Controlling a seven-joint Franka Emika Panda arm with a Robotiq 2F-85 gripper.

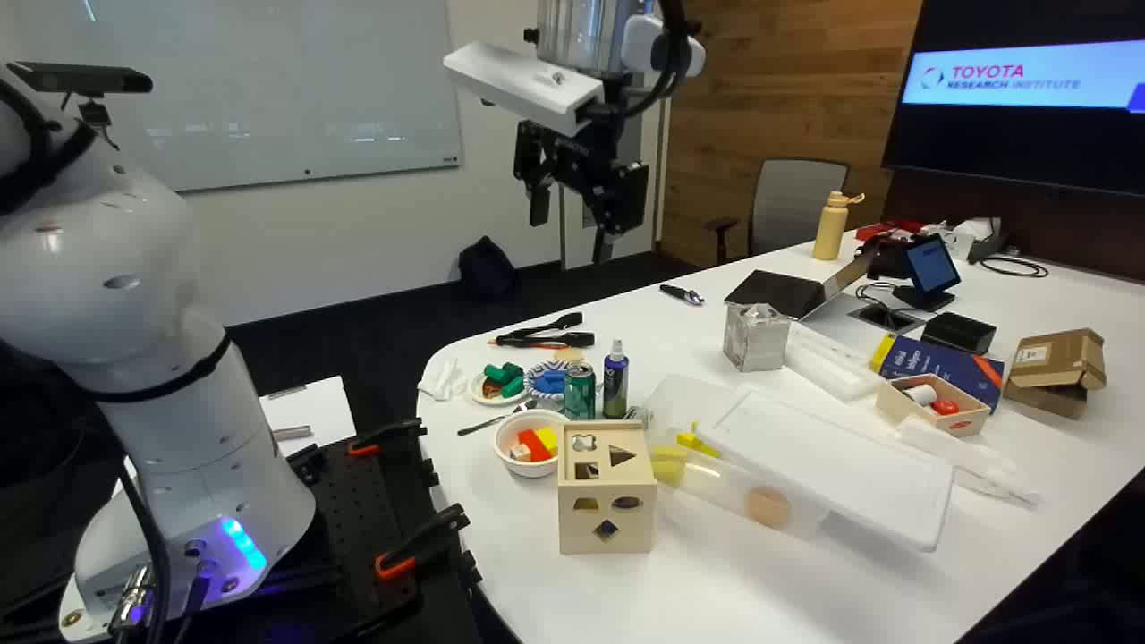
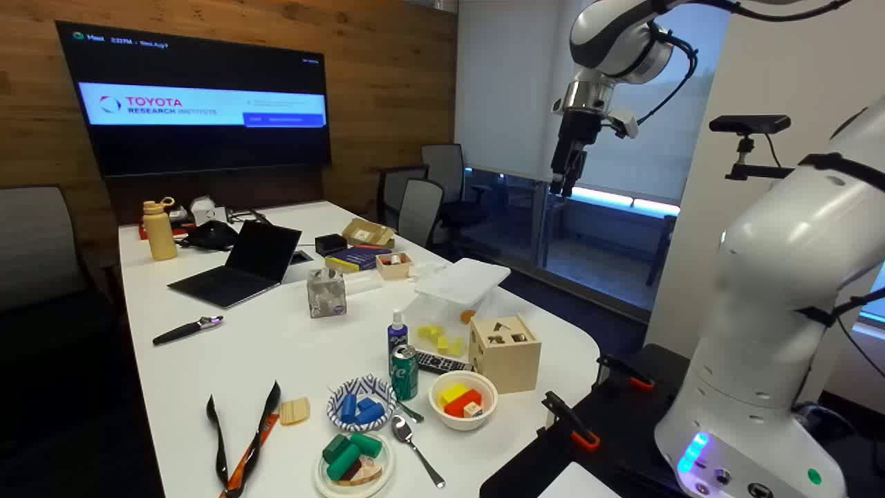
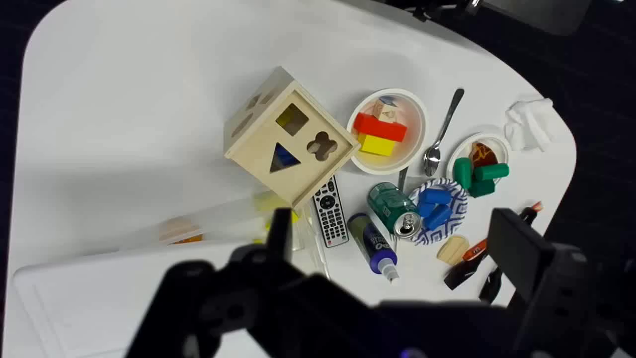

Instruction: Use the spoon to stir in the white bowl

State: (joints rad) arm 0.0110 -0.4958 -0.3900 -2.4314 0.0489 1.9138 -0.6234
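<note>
The white bowl (image 1: 523, 469) stands on the table and holds red, yellow and small wooden blocks. It also shows in an exterior view (image 2: 460, 423) and the wrist view (image 3: 415, 134). The metal spoon (image 3: 445, 127) lies flat beside the bowl, apart from it, and shows in both exterior views (image 1: 483, 425) (image 2: 420, 455). My gripper (image 1: 572, 234) is open and empty, high above the table. It shows in an exterior view (image 2: 563, 188), and its spread fingers (image 3: 392, 219) frame the wrist view's lower part.
The wooden shape-sorter cube (image 1: 606, 501) stands close beside the bowl. A green can (image 2: 404, 373), spray bottle (image 2: 397, 339) and patterned bowl of blue blocks (image 2: 380, 422) are near. A small plate (image 2: 325, 484) holds green blocks. A white-lidded bin (image 1: 832, 465) and tongs (image 2: 256, 443) lie further off.
</note>
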